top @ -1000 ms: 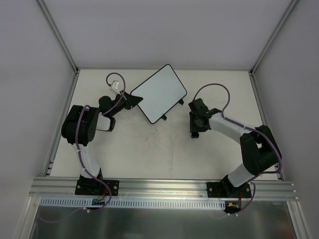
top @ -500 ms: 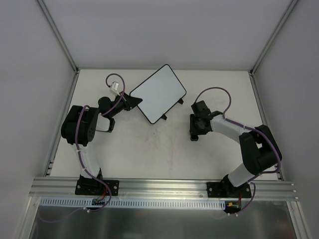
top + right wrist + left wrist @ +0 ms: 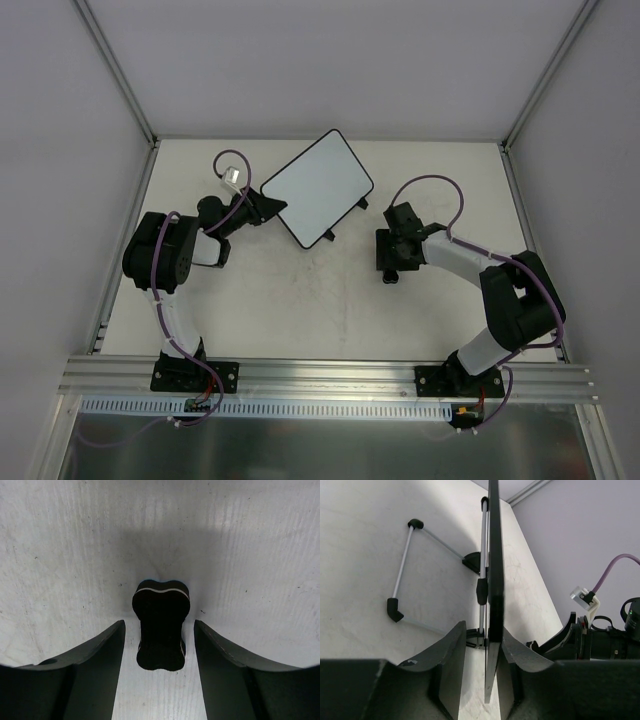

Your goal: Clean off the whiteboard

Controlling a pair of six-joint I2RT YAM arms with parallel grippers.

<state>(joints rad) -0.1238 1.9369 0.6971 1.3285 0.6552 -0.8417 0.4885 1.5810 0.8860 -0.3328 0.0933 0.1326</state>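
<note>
Judged light, stiff and slick, the whiteboard (image 3: pixel 318 186) is straddled edge-on by the slightly parted left end effector (image 3: pixel 484 630); the right end effector (image 3: pixel 159 623) is held open around the eraser (image 3: pixel 160 630).

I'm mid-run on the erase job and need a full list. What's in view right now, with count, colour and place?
whiteboard: one, white with a thin black rim, far middle of the table, set at an angle, no marks visible on its face
stand: one, silver wire with black ends, on the whiteboard's back side
eraser: one, small, black, lying on the table right of centre
table: one, off-white, scuffed
rail: one, silver, along the near edge
left arm: one, black and white, near left; jaws open astride the whiteboard's left edge, a gap showing on one side
right arm: one, black and white, near right; jaws open on either side of the eraser, not touching it
</note>
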